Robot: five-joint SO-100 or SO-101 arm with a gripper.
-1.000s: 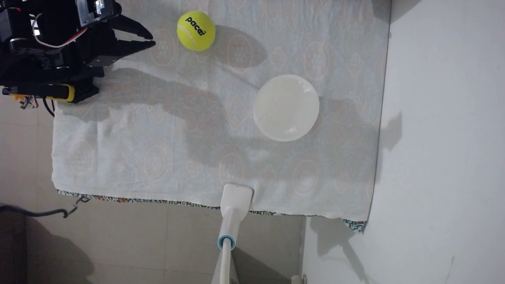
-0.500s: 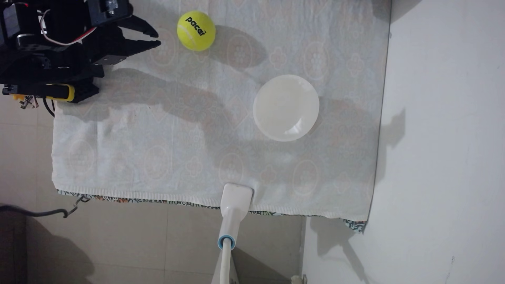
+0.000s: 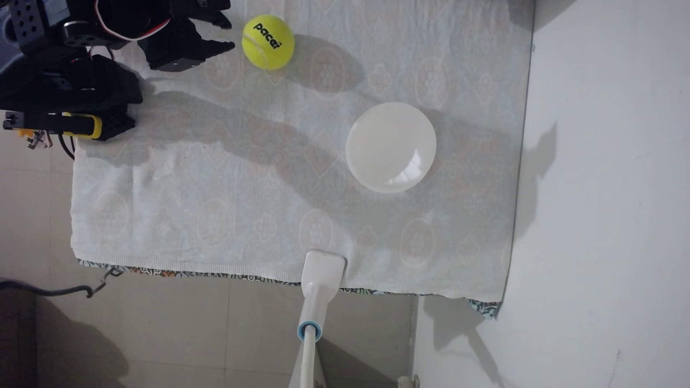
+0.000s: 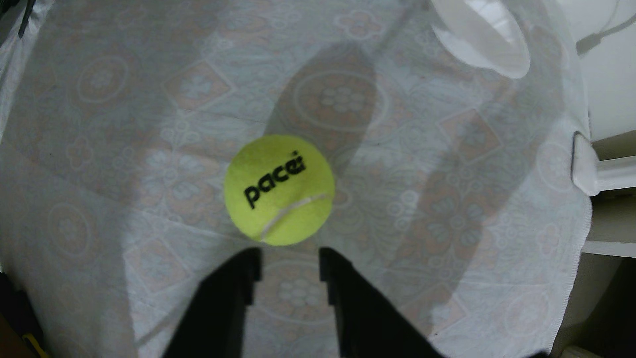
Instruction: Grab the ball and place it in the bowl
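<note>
A fuzzy yellow-green ball (image 3: 267, 41) with black lettering rests on the patterned cloth near the top edge of the fixed view; the wrist view has the ball (image 4: 278, 190) at its centre. The black gripper (image 3: 230, 34) is open just left of the ball, tips a short gap away from it, nothing between them. In the wrist view the gripper (image 4: 289, 260) sits just below the ball, its two fingers apart. The white bowl (image 3: 391, 147) stands empty to the lower right of the ball; in the wrist view the bowl (image 4: 481, 38) is at the top right.
A pale patterned cloth (image 3: 224, 201) covers the table. A white lamp clamp (image 3: 322, 274) with a blue ring grips the cloth's lower edge. The arm's black base (image 3: 71, 100) sits at the left edge. A white wall (image 3: 605, 186) borders the right side.
The gripper has moved right and up toward the ball, closing most of the gap. Ball and bowl have stayed put.
</note>
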